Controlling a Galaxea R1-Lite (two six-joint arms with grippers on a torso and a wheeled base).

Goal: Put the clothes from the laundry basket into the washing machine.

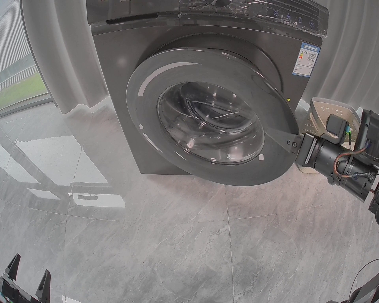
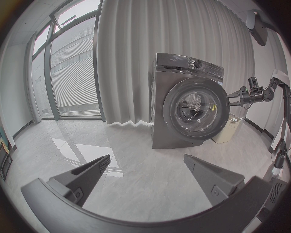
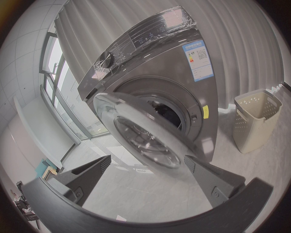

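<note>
Pale grey tiled floor [image 1: 177,236], white pleated curtains [image 2: 130,60] behind, tall windows [image 2: 72,60] off to the robot's left. Right jaws spread wide, holding nothing, tips right at the outer rim of the washing machine's door [image 1: 209,122]; contact with that rim not to be told. Right arm [image 1: 335,158] roughly level, coming in from the right. Left jaws also wide apart and empty, fingers [image 1: 44,278] pointing toward the machine, low over the floor at the near left, well apart from it.

Door swung partway out from the dark grey washing machine [image 1: 118,59], round glass facing the robot, covering most of the drum opening [image 3: 168,112] from the head. Opening dark from the right wrist; contents not to be made out.

Laundry basket [image 3: 256,119], beige and perforated, upright on the floor just beside the machine's right side, near the curtains. From the head, largely hidden behind the right arm and the door's edge, only part of its top rim clear. Basket's bottom out of sight, so clothes there not to be confirmed.

Blue-edged label [image 1: 306,59] on the machine's front, upper right. Control panel [image 1: 256,12] under wrinkled plastic film, cut off at the head view's top edge.
</note>
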